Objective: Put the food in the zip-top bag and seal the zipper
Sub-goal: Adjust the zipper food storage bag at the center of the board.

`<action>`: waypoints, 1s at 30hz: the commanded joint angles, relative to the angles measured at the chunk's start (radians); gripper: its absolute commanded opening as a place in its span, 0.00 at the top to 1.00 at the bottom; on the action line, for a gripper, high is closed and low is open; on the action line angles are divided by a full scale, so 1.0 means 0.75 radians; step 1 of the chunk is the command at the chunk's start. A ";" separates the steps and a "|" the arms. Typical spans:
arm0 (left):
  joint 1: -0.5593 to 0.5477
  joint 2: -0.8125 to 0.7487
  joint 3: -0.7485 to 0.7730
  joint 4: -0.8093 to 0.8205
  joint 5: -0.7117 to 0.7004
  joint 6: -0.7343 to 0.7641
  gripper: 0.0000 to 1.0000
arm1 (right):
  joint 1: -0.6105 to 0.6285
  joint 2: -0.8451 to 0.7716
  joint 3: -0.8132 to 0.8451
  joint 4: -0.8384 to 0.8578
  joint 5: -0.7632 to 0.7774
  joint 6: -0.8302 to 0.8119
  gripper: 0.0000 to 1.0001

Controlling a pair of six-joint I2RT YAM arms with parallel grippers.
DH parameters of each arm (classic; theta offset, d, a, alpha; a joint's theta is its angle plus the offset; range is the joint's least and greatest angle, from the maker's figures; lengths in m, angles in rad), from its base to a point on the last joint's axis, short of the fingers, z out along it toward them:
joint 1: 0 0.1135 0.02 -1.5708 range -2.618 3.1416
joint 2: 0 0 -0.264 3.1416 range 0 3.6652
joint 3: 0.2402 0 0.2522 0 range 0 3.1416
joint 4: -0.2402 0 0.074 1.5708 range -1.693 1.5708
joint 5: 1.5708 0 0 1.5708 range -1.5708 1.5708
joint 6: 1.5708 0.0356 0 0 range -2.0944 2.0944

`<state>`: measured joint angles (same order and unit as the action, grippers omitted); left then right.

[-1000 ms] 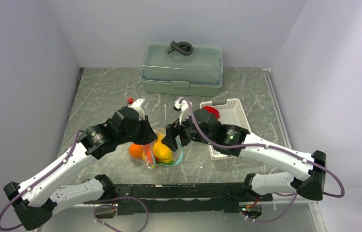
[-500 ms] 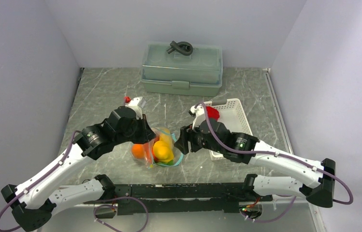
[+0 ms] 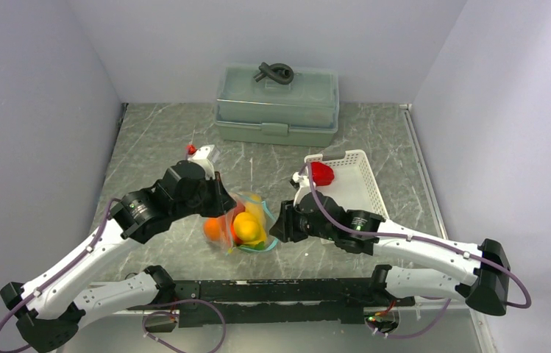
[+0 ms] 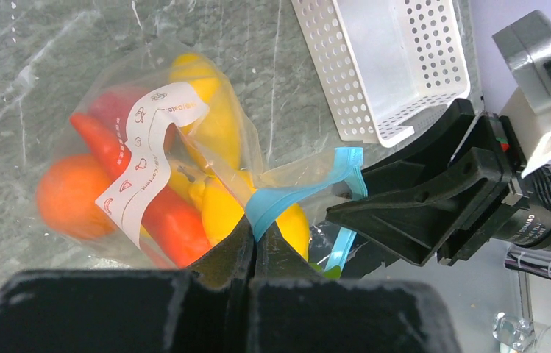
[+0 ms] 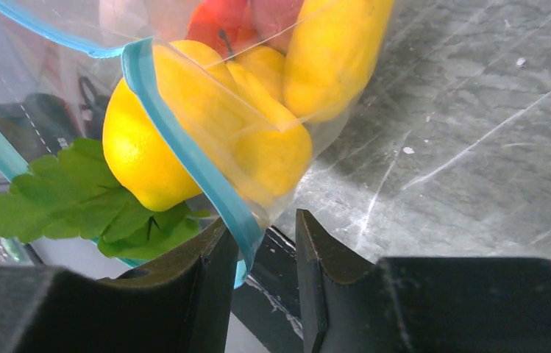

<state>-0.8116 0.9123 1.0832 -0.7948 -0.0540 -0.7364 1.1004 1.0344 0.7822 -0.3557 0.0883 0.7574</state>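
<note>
Left gripper [image 4: 251, 237] is pinched tight on the zipper [image 4: 298, 195]. The bag [image 4: 147, 95] lies just ahead of it, between my two grippers. Right gripper [image 5: 261, 246] is at the far end of the mouth, jaws narrow but not closed, with the zipper running through the gap. I see yellow, orange and red food [image 4: 217, 129] inside, and a green leaf [image 5: 73, 198] at the mouth. One red piece [image 3: 322, 173] lies in the basket [image 3: 357, 165] behind the right gripper.
</note>
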 commanded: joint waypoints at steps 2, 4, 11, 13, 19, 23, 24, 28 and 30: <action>-0.004 -0.039 0.077 0.031 -0.030 0.013 1.00 | 0.005 0.030 0.012 0.127 -0.033 0.075 0.76; -0.003 -0.044 0.078 0.025 -0.034 0.013 1.00 | 0.005 0.042 0.041 0.124 -0.039 0.064 0.92; -0.004 -0.058 0.084 -0.012 -0.053 0.025 1.00 | 0.005 0.086 0.256 -0.035 0.015 -0.054 1.00; -0.004 -0.059 0.088 -0.030 -0.059 0.032 1.00 | 0.005 0.119 0.357 -0.115 0.029 -0.105 1.00; -0.003 -0.068 0.109 -0.086 -0.090 0.056 1.00 | 0.003 0.206 0.627 -0.296 0.095 -0.238 1.00; -0.004 -0.078 0.135 -0.130 -0.121 0.078 1.00 | -0.009 0.253 0.765 -0.396 0.159 -0.299 1.00; -0.004 -0.081 0.143 -0.139 -0.126 0.083 1.00 | -0.014 0.260 0.793 -0.414 0.166 -0.312 1.00; -0.004 -0.088 0.196 -0.193 -0.146 0.104 1.00 | -0.045 0.283 0.890 -0.470 0.188 -0.349 1.00; -0.003 -0.098 0.201 -0.197 -0.157 0.103 1.00 | -0.054 0.283 0.892 -0.469 0.209 -0.360 1.00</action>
<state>-0.8116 0.8673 1.1801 -0.9325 -0.1349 -0.6868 1.0763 1.2495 1.3888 -0.6880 0.1856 0.5381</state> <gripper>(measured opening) 0.009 0.016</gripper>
